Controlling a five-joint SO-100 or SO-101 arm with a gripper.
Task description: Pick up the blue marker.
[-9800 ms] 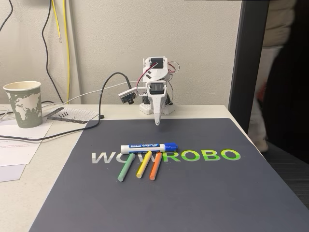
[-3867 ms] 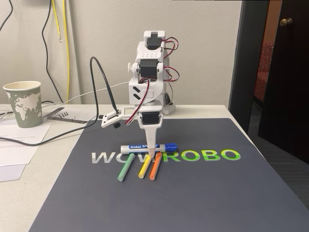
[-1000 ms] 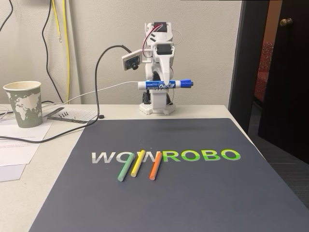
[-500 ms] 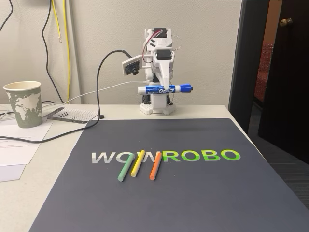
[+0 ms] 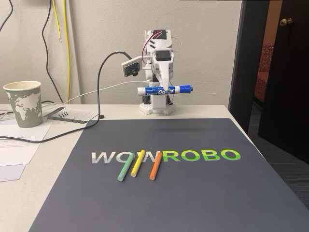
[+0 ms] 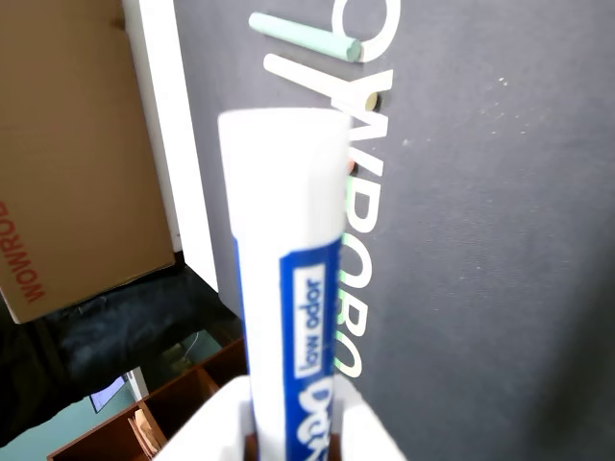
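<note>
Fixed view shows me the big dark mat (image 5: 159,193) first, lying on the pale table (image 5: 53,159) with its WOWROBO letters across the middle. My white arm (image 5: 158,58) stands at the far edge of the mat. It is folded up tall, and its gripper (image 5: 165,89) points down, high over the mat. The fingers are closed tight on the blue marker (image 5: 164,90) near its middle. The marker hangs level in the air, well above the mat, with its blue cap to the right in this view.

Half a second ago the marker was in almost the same spot, so I see the arm has nearly stopped. One second ago it was a bit higher. About four seconds ago the marker was still lying on the mat by the letters.

A paper cup (image 5: 22,103) sits far left on the table. A green stick (image 5: 125,168), a yellow stick (image 5: 138,163) and an orange stick (image 5: 154,166) lie side by side on the mat, just below the letters.

Wrist view shows the blue marker (image 6: 288,279) very close up, running up from the gripper at the bottom edge, with the mat (image 6: 480,240) far below it.
</note>
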